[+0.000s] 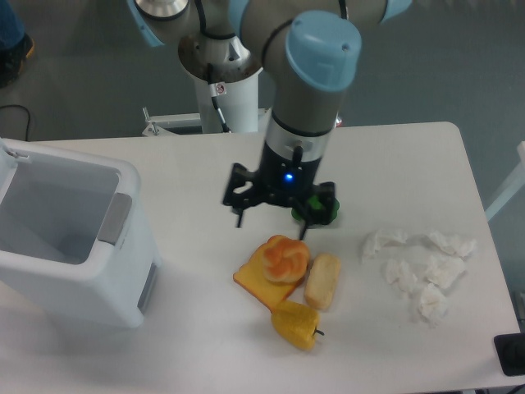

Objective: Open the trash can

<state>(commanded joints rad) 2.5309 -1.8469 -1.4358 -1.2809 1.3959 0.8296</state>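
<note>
large white boxy trash can (78,275) with rounded corners, standing upright at the table's left edge, top open, interior visible, grey rectangular push tab (114,218) on its right rim.

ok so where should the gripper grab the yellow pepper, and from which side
Probably across the wide body of the yellow pepper, coming straight down from above. It lies on its side with its stem pointing right, so the rounded flanks face up and outward. The bread roll sits close behind it, so the fingers of the gripper should close front to back with care.
</note>
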